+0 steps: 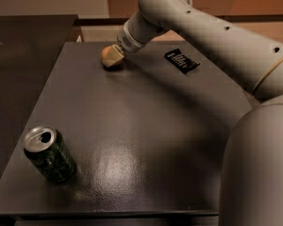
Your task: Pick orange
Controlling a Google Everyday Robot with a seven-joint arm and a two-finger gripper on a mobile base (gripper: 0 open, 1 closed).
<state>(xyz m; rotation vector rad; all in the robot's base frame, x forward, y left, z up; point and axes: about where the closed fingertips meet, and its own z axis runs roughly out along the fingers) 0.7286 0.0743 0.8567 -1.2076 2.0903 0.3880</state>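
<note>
My gripper (112, 56) is at the far middle of the dark table (132, 126), low over its surface, at the end of the pale arm that reaches in from the right. A small rounded orange-brown shape, the orange (105, 56), shows at the left side of the gripper's tip. It is mostly covered and hard to tell apart from the tip. I cannot tell whether the gripper holds it.
A green drink can (49, 153) with an open top stands upright near the table's front left corner. A flat black packet (181, 60) lies at the far right, under the arm. A darker counter (19, 69) adjoins the table on the left.
</note>
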